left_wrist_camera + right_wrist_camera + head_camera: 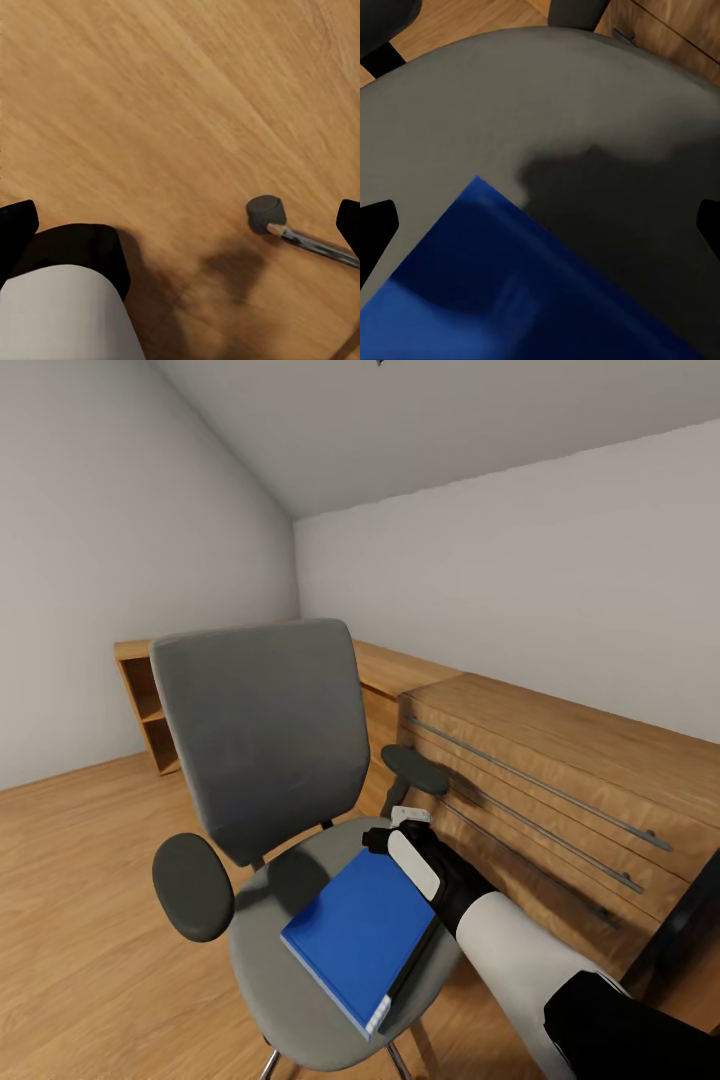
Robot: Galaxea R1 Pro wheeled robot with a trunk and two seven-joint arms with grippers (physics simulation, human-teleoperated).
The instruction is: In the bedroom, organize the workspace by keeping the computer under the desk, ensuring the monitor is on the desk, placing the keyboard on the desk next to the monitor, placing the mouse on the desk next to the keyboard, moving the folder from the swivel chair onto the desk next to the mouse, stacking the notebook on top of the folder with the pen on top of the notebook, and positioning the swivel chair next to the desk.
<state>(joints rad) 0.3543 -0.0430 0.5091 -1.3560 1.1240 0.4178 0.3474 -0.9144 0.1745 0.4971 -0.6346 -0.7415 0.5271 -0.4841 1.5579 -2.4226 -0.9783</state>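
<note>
You hovered the right gripper [408,822], jaws wide, over the flat blue folder [362,932] at lower centre; closing on its edge came next, I judged.

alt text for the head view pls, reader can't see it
A flat bright blue folder lies on the seat of a grey upholstered swivel chair, with the robot's white-and-black right gripper poised over the folder's far corner. Behind the chair, a low light-wood dresser runs along the white wall over a wood floor.
</note>
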